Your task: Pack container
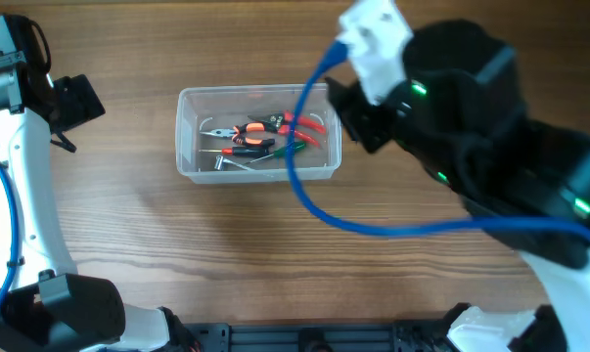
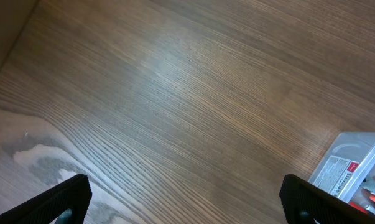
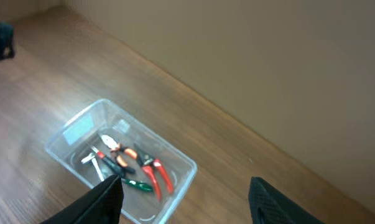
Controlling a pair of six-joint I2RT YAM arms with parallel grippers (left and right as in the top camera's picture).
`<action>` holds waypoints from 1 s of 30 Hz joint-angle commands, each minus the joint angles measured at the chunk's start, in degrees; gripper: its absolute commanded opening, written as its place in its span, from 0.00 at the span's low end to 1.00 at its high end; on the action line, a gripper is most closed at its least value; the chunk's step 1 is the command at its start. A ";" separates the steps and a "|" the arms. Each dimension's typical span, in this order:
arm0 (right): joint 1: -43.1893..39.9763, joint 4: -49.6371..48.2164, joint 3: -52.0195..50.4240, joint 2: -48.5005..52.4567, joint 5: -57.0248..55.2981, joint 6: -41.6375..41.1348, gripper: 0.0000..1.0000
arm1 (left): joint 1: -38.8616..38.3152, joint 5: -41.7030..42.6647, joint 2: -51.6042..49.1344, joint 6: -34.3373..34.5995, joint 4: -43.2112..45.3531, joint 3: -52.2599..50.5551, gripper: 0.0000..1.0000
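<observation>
The clear plastic container stands on the wooden table at centre. Inside lie orange-handled pliers, red-handled cutters, a green-handled tool and a metal tool. The container also shows in the right wrist view and at the edge of the left wrist view. My right gripper is open and empty, held above the container's right end. My left gripper is open and empty, over bare table to the left of the container.
The right arm's blue cable hangs across the container's right part and the table. A wall runs along the table's far edge. My left gripper shows at the left edge of the right wrist view.
</observation>
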State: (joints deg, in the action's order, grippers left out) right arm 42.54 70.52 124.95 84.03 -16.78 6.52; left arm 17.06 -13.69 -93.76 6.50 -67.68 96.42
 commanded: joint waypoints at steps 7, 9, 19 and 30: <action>-0.15 -0.39 -0.02 -16.59 -16.90 -2.95 1.00 | 0.20 -0.28 -0.15 -0.09 0.15 -0.04 1.00; -0.15 -0.22 -0.02 -18.69 -16.87 -1.84 1.00 | 0.20 -0.28 -0.15 -0.09 0.15 -0.04 1.00; -0.15 3.30 -0.02 -22.77 -16.85 -2.01 1.00 | 0.20 -0.31 -0.15 -0.09 0.15 -0.04 1.00; -0.15 3.76 -0.07 -22.69 -16.85 -1.99 1.00 | 0.20 -0.28 -0.15 -0.09 0.15 -0.04 1.00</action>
State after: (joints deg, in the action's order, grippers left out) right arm 42.52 74.24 125.01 61.49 -32.21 4.14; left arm 17.06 -13.69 -93.76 6.50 -67.66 96.42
